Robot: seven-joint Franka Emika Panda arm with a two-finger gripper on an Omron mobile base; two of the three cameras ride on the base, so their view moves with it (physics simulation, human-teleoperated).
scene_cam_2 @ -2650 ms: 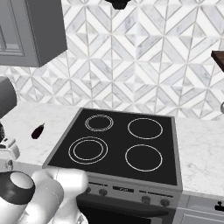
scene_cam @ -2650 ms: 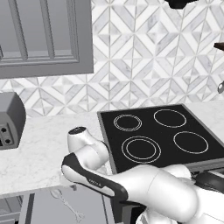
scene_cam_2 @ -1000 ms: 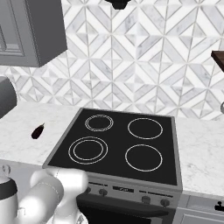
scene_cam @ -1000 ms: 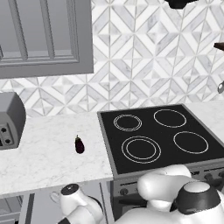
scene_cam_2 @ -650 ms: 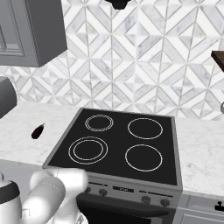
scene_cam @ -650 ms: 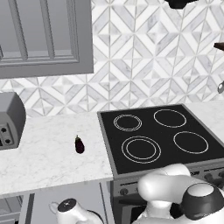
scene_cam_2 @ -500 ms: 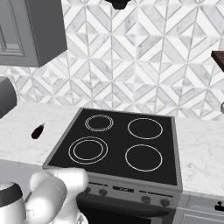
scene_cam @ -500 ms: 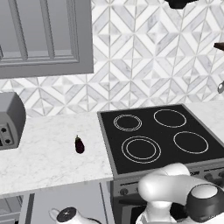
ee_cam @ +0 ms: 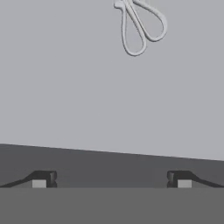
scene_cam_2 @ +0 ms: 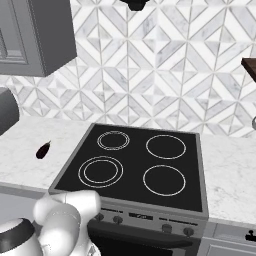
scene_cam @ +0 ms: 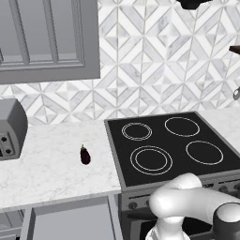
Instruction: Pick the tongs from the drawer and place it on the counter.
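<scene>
The end effector (ee_cam: 112, 181) hangs low inside the open drawer (ee_cam: 65, 87), its two dark fingertips (ee_cam: 43, 179) spread wide apart and grasping nothing. In the hand view the tongs (ee_cam: 140, 26) lie flat on the drawer's grey floor, well ahead of the fingertips and a little to the right of the line between them; their two looped ends point toward the end effector, and the joined end runs out of the top of that view. The fingertips are clear of the tongs.

In the left base view the drawer (scene_cam: 70, 220) stands pulled out under the near edge of the white marble table (scene_cam: 51, 168), left of the black stovetop (scene_cam: 173, 145). The robot's white arm (scene_cam: 187, 206) bends down from the lower right toward the drawer. A small dark eggplant (scene_cam: 85, 154) lies on the table just left of the stovetop, and a grey toaster (scene_cam: 11, 129) sits at the far left. A grey upper cabinet (scene_cam: 47, 37) hangs above the table, against the patterned tile wall (scene_cam: 164, 61).

In the right base view the eggplant (scene_cam_2: 43, 149) lies on the table (scene_cam_2: 30, 150) left of the stovetop (scene_cam_2: 135, 165).
</scene>
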